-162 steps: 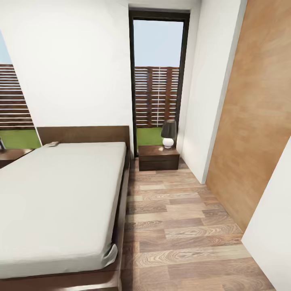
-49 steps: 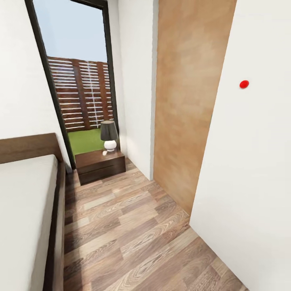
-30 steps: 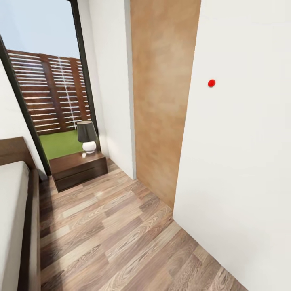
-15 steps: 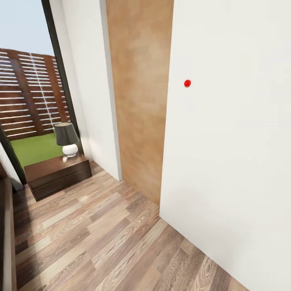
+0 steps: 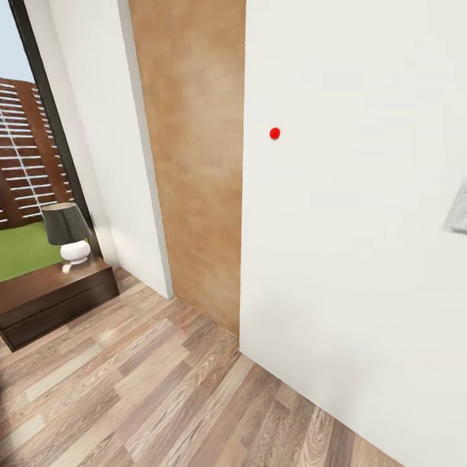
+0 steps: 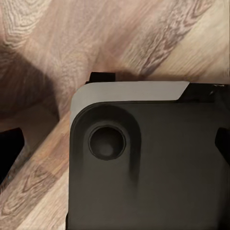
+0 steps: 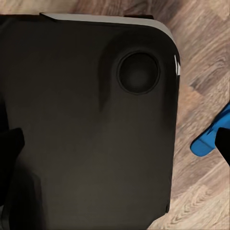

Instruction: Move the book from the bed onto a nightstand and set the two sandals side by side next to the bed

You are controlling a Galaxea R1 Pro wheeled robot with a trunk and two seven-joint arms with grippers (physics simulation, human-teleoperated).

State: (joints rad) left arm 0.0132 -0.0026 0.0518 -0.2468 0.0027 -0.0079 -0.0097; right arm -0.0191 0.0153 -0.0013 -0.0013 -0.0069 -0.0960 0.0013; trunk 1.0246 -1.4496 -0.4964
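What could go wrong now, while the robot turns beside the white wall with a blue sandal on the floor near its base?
1. The white wall is close in the head view; further turning may scrape it.
2. The bright blue flat sandal lies on the brown wood-plank floor beside the robot's black base; the base might run over it or push it.
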